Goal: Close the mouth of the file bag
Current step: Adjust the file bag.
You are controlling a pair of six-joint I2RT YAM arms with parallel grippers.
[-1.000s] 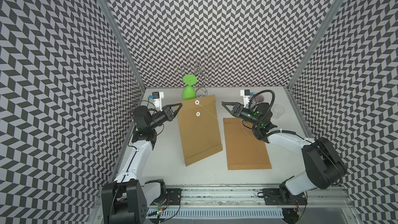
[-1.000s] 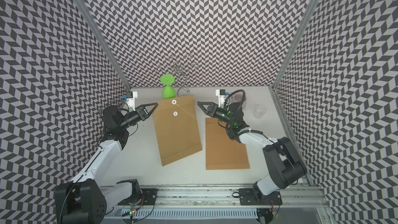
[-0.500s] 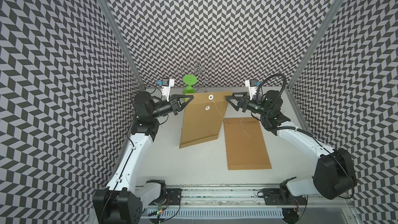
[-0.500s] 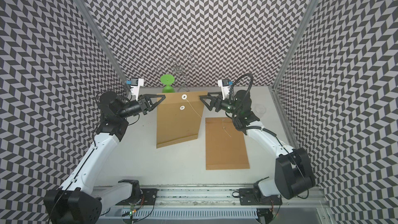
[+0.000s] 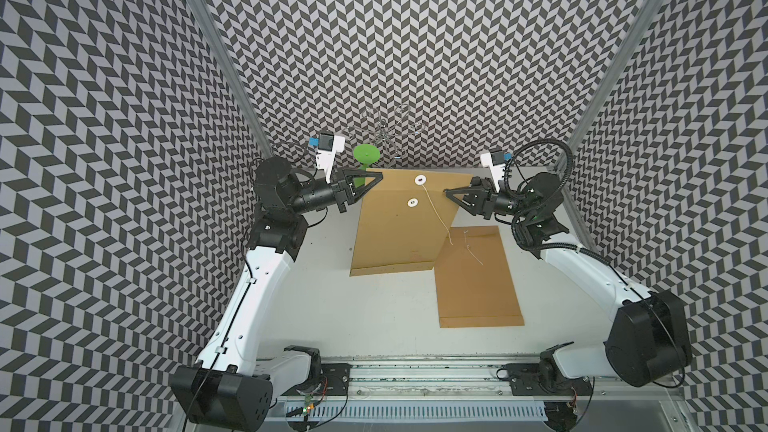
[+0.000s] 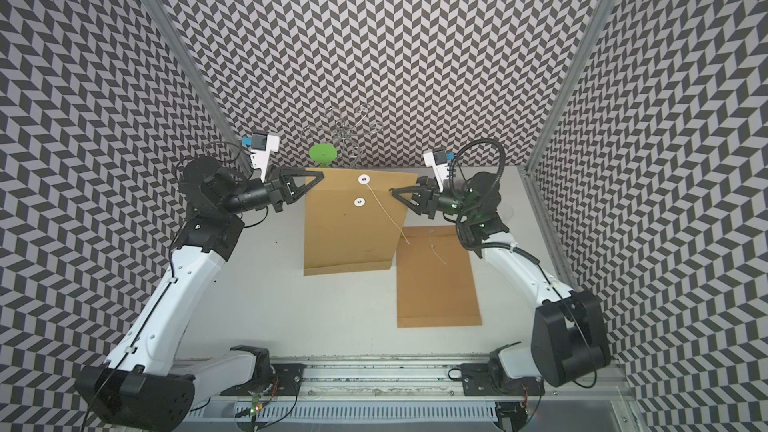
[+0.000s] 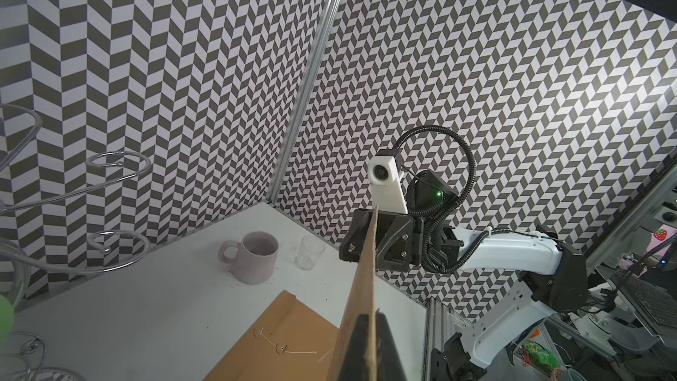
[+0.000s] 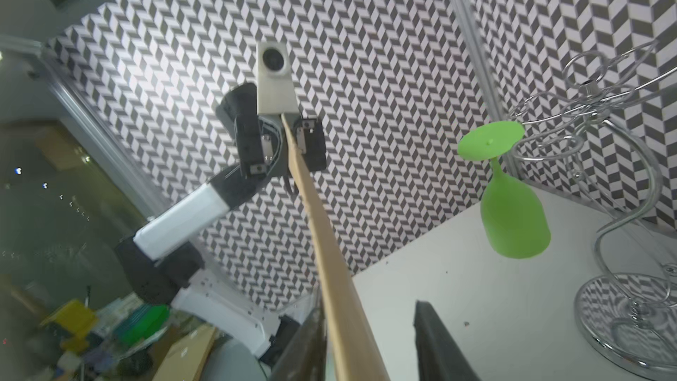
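Upper centre of top view: bag (image 5: 401, 226) held up. Left gripper (image 5: 376, 179) clamped on its corner; right gripper (image 5: 448, 192) jaws apart astride opposite edge. String (image 5: 435, 209) hangs loose. Step: steadying bag. Next, likely: right gripper closes on that opposite edge.

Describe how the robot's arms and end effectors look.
The left arm and right arm have white links and black joints. The left end effector and right end effector are black triangular open frames, each with a white camera on top. A ribbed black cable loops over the right wrist.
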